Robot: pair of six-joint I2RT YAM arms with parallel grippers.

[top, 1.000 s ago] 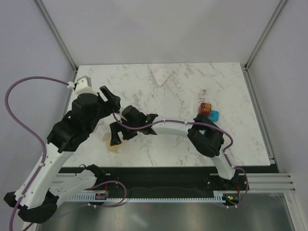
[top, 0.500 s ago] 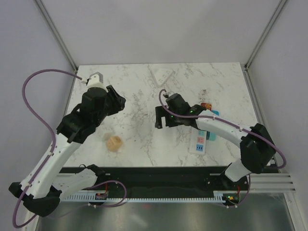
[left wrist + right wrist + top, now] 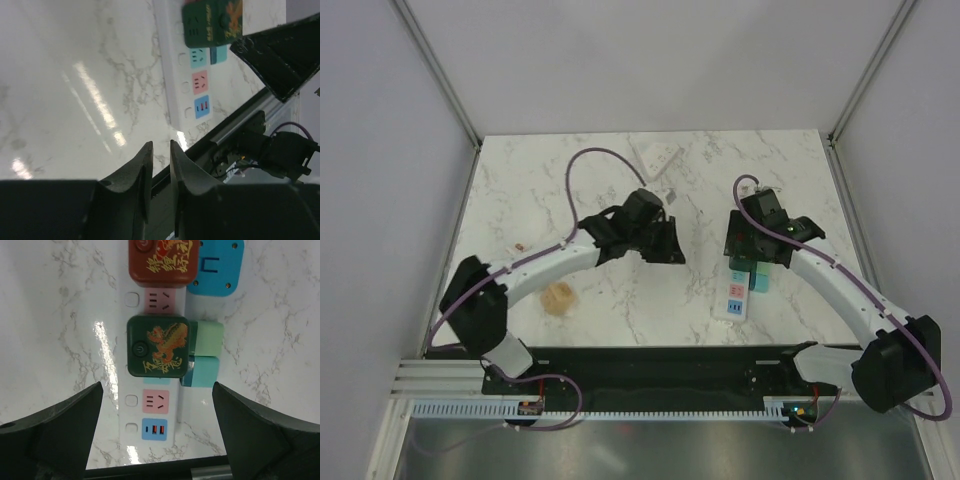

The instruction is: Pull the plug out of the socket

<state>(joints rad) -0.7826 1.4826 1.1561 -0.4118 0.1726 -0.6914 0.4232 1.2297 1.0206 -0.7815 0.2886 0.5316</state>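
The socket is a white power strip (image 3: 156, 405) lying near the table's front right (image 3: 733, 298). A dark green plug (image 3: 158, 346) with a gold dragon sits in its middle. A red plug (image 3: 161, 260) sits further up, beside a blue adapter (image 3: 216, 267). Green and teal blocks (image 3: 204, 354) lie against the strip's right side. My right gripper (image 3: 157, 425) hovers over the strip (image 3: 752, 245), jaws wide open and empty, just short of the green plug. My left gripper (image 3: 161, 145) hangs at mid-table (image 3: 665, 245), left of the strip (image 3: 187, 75). Only a narrow slit shows between its fingers, and nothing is in it.
A small tan wooden piece (image 3: 558, 297) lies near the front left. A white flat object (image 3: 655, 157) rests at the back edge. The black rail (image 3: 650, 365) runs along the table's front. Grey walls enclose three sides.
The left arm swung from the left side to mid-table while its jaws narrowed. The right arm swept from left of centre to above the power strip, still wide open.
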